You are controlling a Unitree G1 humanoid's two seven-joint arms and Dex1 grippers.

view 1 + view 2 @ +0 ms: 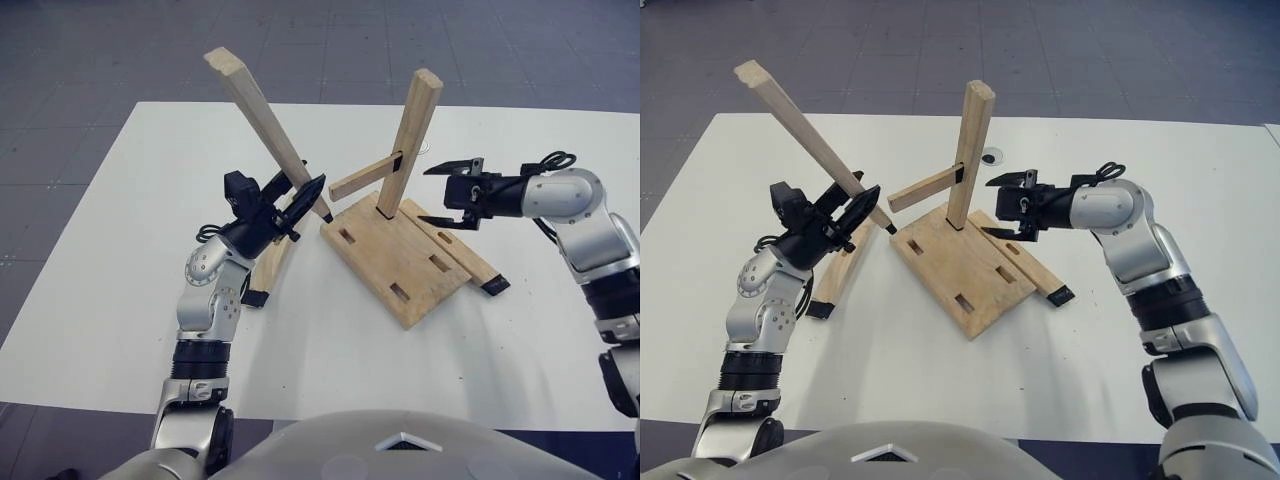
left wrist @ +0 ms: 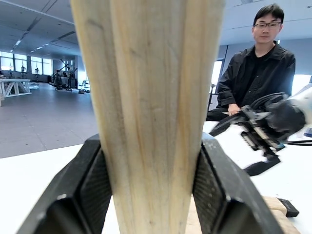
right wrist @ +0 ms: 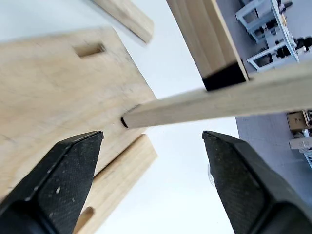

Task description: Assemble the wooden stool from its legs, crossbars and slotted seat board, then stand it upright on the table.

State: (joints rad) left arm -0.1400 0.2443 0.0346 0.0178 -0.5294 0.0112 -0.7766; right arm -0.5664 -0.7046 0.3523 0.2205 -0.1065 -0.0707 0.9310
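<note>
The slotted seat board lies tilted on the white table, propped on a leg lying under its right side. One leg stands upright in a corner slot, with a crossbar sticking out of it to the left. My left gripper is shut on the lower part of a second leg, held slanting up and away; its pads clamp the wood. My right gripper hangs open just right of the upright leg, above the board.
Another leg with a black end lies flat on the table below my left gripper. A small round mark sits on the table behind the upright leg. Bare table spreads to the front and far left.
</note>
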